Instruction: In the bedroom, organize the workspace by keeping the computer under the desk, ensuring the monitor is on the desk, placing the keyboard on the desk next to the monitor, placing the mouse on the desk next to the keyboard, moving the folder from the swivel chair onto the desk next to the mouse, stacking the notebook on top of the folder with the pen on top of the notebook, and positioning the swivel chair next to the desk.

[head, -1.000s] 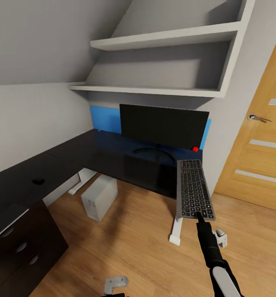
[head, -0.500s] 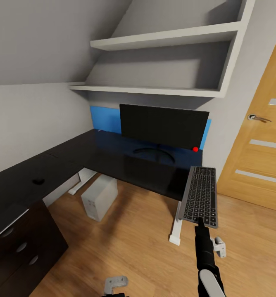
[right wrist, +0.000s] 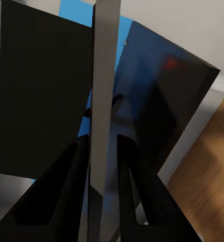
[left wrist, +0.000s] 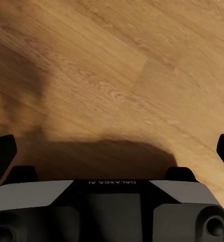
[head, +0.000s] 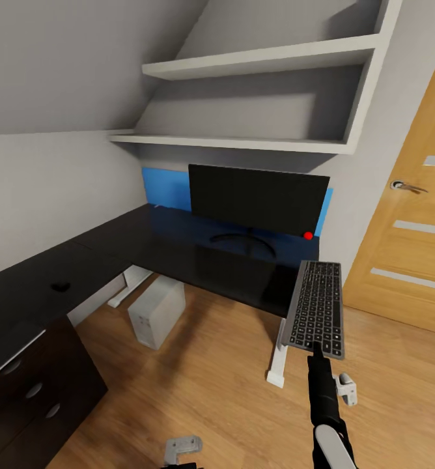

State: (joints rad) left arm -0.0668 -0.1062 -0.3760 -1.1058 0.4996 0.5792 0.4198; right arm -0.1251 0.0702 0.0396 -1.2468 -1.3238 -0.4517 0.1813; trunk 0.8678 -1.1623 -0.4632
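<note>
In the head view my right gripper (head: 317,348) is shut on the near end of the slim dark grey keyboard (head: 318,310). It holds the keyboard in the air at the right front corner of the glossy black desk (head: 178,244). The wrist view shows the keyboard (right wrist: 104,91) edge-on between the fingers (right wrist: 71,186). The wide black monitor (head: 257,199) stands at the desk's back, before the blue panel. The pale grey computer (head: 155,312) stands on the floor under the desk. A small black mouse (head: 61,285) lies on the black cabinet desk. My left gripper (left wrist: 112,151) hangs open over the wood floor.
A black cabinet desk with round silver knobs (head: 28,378) joins the desk at the left. White shelves (head: 256,65) hang above the monitor. A wooden door (head: 406,247) closes off the right side. The desk's white leg (head: 277,365) stands beside my right arm.
My right arm has carried the keyboard to the right and swung its far end rightward, off the desk's corner. In the last half second it barely moved.
</note>
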